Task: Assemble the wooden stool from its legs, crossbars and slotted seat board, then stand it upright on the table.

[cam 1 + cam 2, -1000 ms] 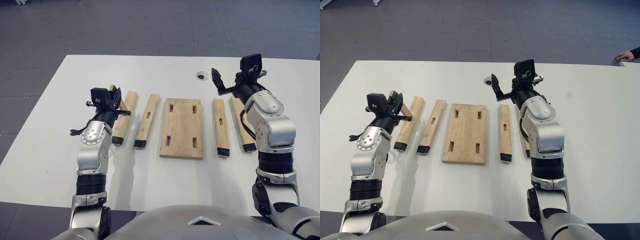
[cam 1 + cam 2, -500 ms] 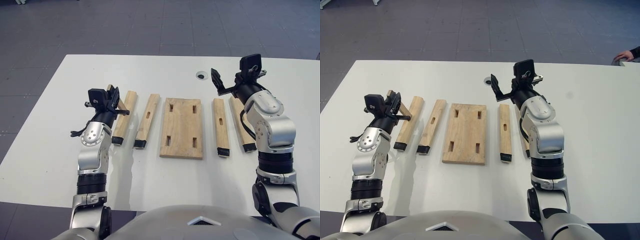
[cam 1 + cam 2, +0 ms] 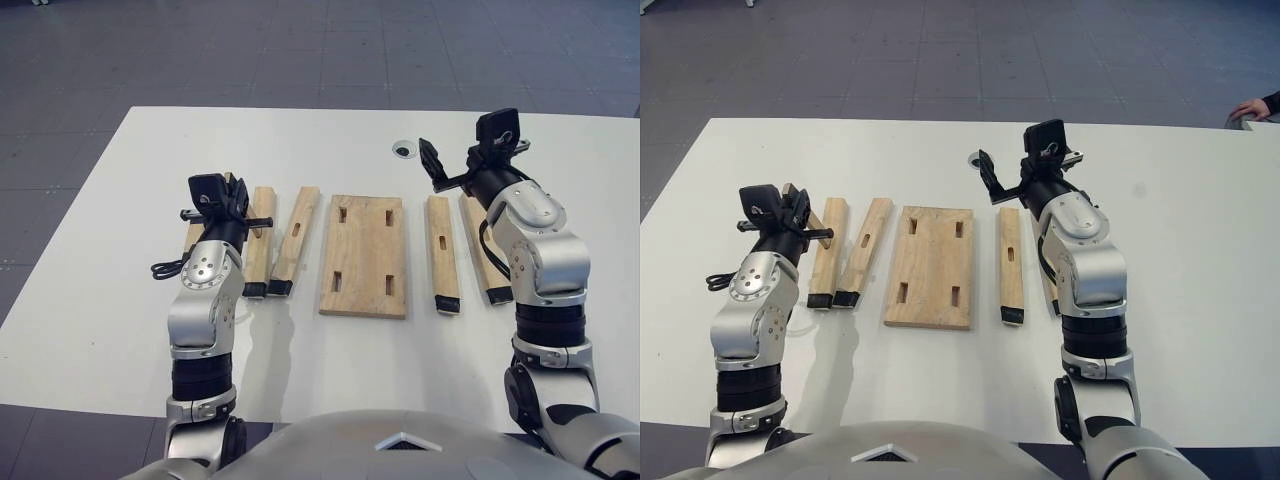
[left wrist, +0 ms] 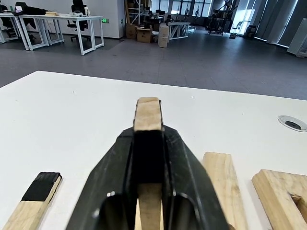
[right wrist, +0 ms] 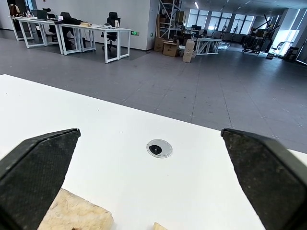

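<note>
One joint made so far: the crossbar in the left jaws slotted into a leg, nothing standing on the table (image 3: 110,300). Left jaws clamped on one slim wooden piece (image 4: 147,112), the crossbar; cannot tell whether lifted clear of the table. Just outside those jaws, a black-tipped piece (image 4: 39,191) lying flat. Just inside them, toward the middle, a black-footed leg (image 3: 260,235) and a slotted leg (image 3: 294,238), lying close together with feet almost touching. Seat board (image 3: 364,256) flat between the two sets of jaws, well apart from both, all four slots empty. Right jaws spread wide, gripping nothing, hovering over the far ends of two more legs: an inner leg (image 3: 441,250) with a slot showing and an outer leg (image 3: 478,240) partly hidden behind the arm. Cable hole (image 3: 403,151) in the table just beyond the right jaws. By these signs, the first crossbar already in its leg and about to be let go. Left to do, at a guess: crossbars into the remaining leg slots, leg tops into the seat board, then turning the whole stool upright.
</note>
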`<state>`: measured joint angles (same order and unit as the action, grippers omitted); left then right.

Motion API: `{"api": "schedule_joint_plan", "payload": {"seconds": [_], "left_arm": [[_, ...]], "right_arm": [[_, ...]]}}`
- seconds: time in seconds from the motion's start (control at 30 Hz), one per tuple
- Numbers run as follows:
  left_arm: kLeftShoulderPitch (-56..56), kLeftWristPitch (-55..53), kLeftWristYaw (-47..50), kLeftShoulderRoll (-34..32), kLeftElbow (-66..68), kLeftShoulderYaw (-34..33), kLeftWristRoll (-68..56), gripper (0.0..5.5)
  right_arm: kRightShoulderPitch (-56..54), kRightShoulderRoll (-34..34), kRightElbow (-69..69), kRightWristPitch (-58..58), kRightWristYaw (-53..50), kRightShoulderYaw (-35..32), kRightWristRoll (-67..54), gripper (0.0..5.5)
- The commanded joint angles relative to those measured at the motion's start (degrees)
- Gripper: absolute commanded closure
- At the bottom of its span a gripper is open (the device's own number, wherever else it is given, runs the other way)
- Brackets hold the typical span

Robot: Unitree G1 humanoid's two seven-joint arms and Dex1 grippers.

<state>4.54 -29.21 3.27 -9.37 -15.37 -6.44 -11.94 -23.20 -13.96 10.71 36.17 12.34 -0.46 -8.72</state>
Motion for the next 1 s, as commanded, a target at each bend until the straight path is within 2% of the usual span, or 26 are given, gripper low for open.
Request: {"api": "schedule_joint_plan", "payload": {"seconds": [0.03, 0.23, 0.47, 0.7, 1.0], "left_arm": [[-1.4, -1.5, 0.0, -0.7, 1.3, 0.8, 2.8, 4.49], [1.1, -2.8, -0.3, -1.2, -1.4, 0.5, 4.7, 3.55], [8.5, -10.0, 0.1, -2.2, -7.9, -1.9, 4.4, 2.43], [20.6, -22.8, 0.8, -1.9, -12.2, -6.4, 0.3, 2.39], [26.4, -28.7, -2.0, -3.7, 1.9, -8.3, -0.6, 2.39]], "right_arm": [[-0.9, -0.1, -0.2, -0.4, 0.4, 0.4, 0.3, 0.06], [-0.7, -0.1, -0.1, -0.4, 0.1, 0.2, 0.6, 0.06], [-0.4, 0.2, 0.0, -0.4, -0.1, 0.2, 0.7, 0.06], [-0.3, 0.4, 0.2, -0.3, -0.3, 0.0, 0.9, 0.06], [-0.1, 0.8, 0.1, -0.3, -0.6, 0.1, 0.8, 0.06]]}}
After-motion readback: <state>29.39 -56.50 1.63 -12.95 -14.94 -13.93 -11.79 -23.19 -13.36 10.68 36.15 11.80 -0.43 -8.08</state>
